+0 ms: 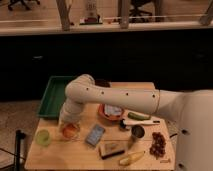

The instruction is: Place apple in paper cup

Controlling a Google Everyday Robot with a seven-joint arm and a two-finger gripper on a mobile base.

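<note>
Camera view: the white arm bends down over the left part of the wooden worktop (65, 154). Its gripper (70, 123) hangs right above the paper cup (70, 136). Whether the gripper is spread or closed cannot be told, since the wrist covers it.

The apple (68, 130) shows as an orange-red patch at the cup's mouth, directly under the gripper. It cannot be told whether it rests in the cup or is held. It looks round, with no long axis, and which way it points cannot be told. The cup stands upright, mouth up.

Just left of it stands a yellow-green cup (43, 137), and to its right lies a blue packet (95, 134) whose print cannot be read. A green tray (50, 97) sits behind. Further right are a metal cup (136, 132), a grape bunch (159, 143) and a yellow fruit (131, 158).
</note>
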